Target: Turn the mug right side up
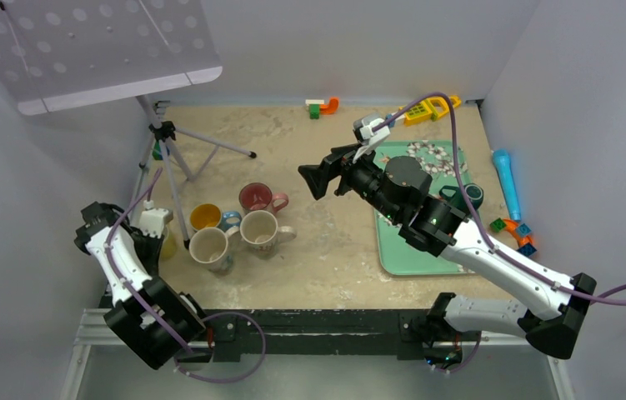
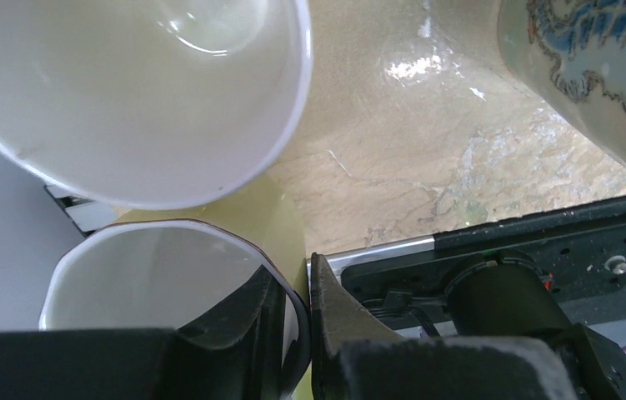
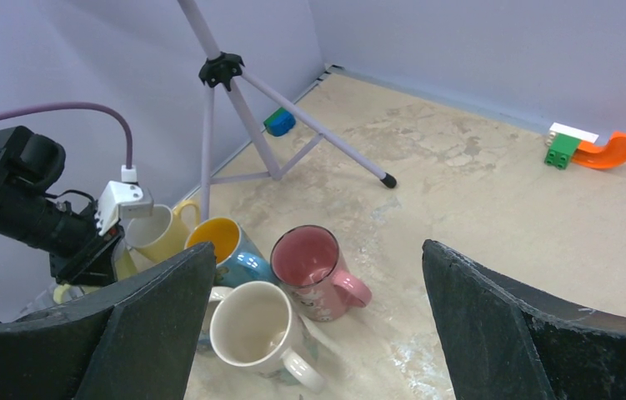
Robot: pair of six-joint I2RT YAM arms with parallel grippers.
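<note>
We see the pale yellow mug [image 3: 157, 235], mouth up, at the tip of the left claw [image 2: 295, 273]. The claw is clenched on the mug's rim, one finger inside the white bowl and one against the yellow wall. Just to the right of that claw stands a cream mug [image 2: 126, 92], with an orange-lined blue mug [image 3: 217, 242] and a pink mug [image 3: 305, 258] beyond. The right claw [image 3: 318, 250] hangs above the table, jaws spread wide, holding nothing.
</note>
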